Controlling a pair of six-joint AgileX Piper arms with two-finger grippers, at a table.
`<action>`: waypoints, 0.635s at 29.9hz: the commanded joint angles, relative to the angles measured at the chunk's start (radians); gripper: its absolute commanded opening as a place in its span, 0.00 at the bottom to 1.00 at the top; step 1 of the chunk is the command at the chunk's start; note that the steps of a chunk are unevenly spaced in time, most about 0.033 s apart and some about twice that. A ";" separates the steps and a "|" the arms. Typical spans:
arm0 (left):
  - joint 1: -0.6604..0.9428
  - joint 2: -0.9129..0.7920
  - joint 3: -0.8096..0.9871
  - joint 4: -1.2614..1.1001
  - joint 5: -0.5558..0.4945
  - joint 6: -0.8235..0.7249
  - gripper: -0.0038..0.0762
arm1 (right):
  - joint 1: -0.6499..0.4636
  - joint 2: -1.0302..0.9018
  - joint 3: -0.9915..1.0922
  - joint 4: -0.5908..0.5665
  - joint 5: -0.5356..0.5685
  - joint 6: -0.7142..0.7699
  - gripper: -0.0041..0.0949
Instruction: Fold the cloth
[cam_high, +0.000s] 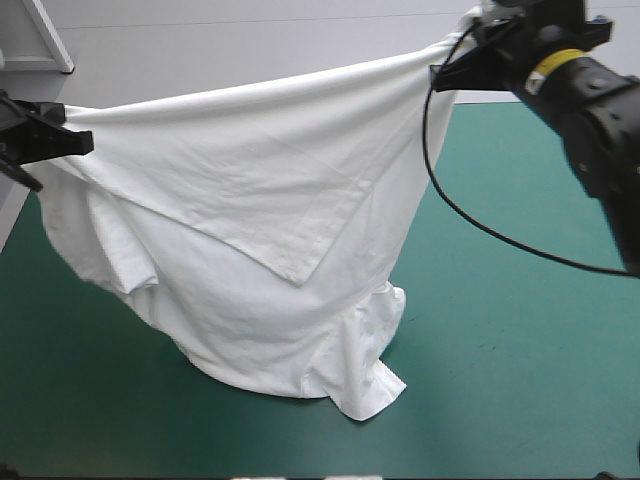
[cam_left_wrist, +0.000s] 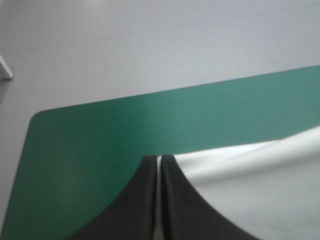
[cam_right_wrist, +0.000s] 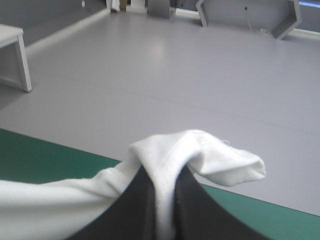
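T-shirt (cam_high: 250, 220) is lifted and stretched between both arms above the teal-green cover (cam_high: 520, 340). Its lower part drapes down onto the cover mid-table. Left gripper (cam_left_wrist: 159, 160) is pinched on one top corner, sheet between the black fingers. Right gripper (cam_right_wrist: 161, 175) is clamped on the other, cloth bunched over its tips. Can't tell if those corners are shoulder or hem.

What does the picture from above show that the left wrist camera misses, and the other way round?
Only the high view: the whole T-shirt hanging stretched between the left gripper and right gripper, its lower end down on the table. Only the left wrist view: up close, a thin white edge pinched between that gripper's shut fingers, and the table's rounded corner. Both: white T-shirt, teal-green cover, left gripper.
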 joint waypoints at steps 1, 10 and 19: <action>0.001 0.098 0.042 -0.088 -0.154 0.054 0.04 | -0.006 0.102 -0.023 -0.087 -0.145 0.021 0.02; 0.001 0.459 0.074 -0.139 -0.486 0.108 0.04 | -0.006 0.442 -0.023 -0.404 -0.330 0.313 0.02; -0.021 0.755 0.046 -0.602 -0.653 0.557 0.04 | -0.008 0.588 -0.022 -0.711 -0.375 0.542 0.02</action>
